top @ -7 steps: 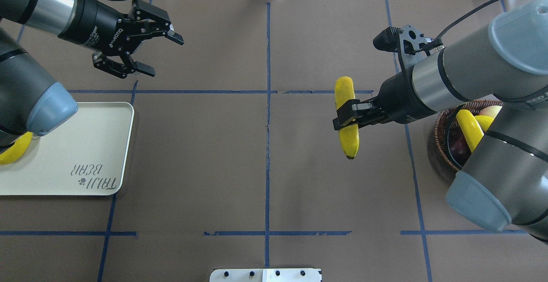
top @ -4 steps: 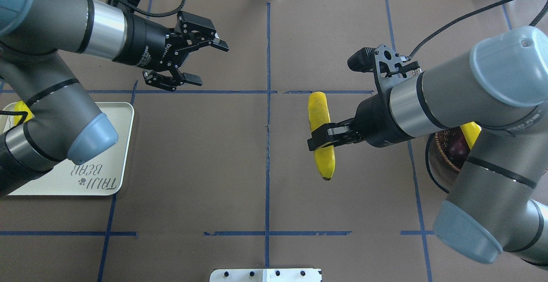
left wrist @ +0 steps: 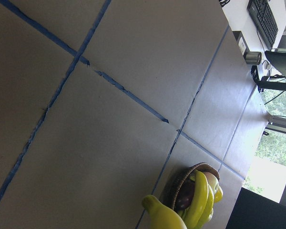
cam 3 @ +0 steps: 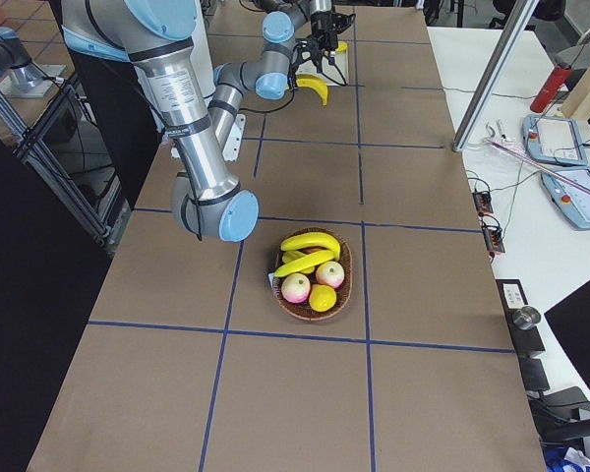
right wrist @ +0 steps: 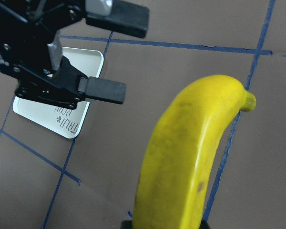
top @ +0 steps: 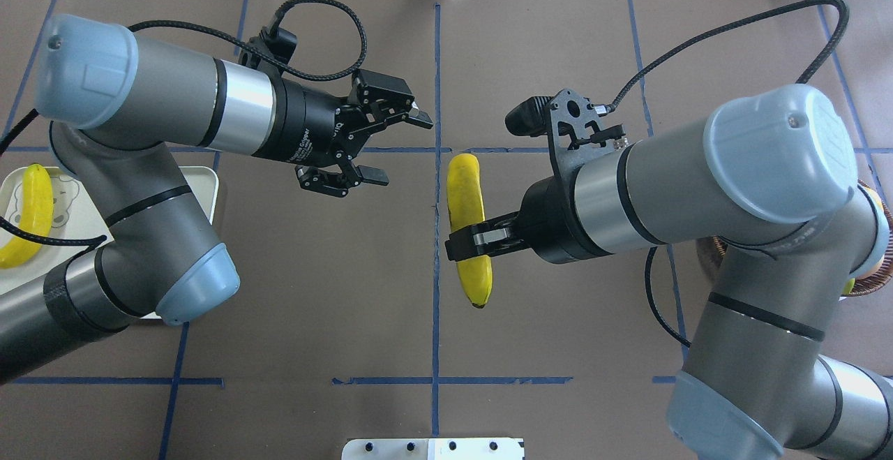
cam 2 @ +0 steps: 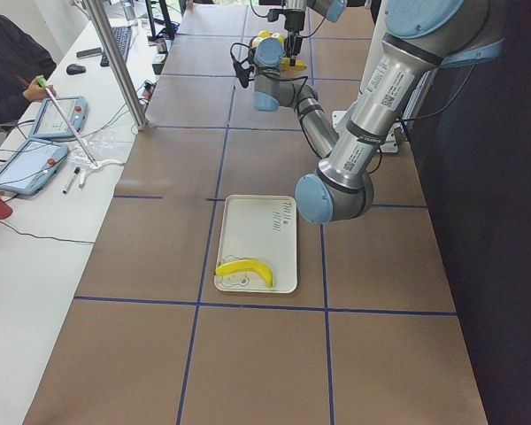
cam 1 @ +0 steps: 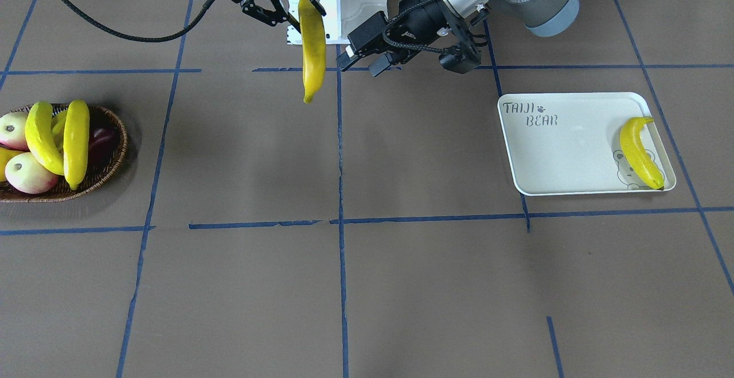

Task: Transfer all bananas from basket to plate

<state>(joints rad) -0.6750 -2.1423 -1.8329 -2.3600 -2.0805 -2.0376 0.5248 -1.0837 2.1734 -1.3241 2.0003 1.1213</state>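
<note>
Holding one banana [top: 464,188]; basket [cam 1: 119,151] two, plate [cam 1: 567,154] one

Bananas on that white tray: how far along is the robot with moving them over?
Done: one banana lies on the plate. In hand: the right gripper is shut on a second banana above mid-table, with the open left gripper facing it, perhaps for a hand-over. Left: two bananas in the basket.

Basket [cam 1: 117,157], two bananas [cam 1: 76,140] in it, robot's right — plate [cam 1: 567,154], one banana [cam 1: 637,151] on it, left — held banana [cam 1: 313,45] between, mid-table.
</note>
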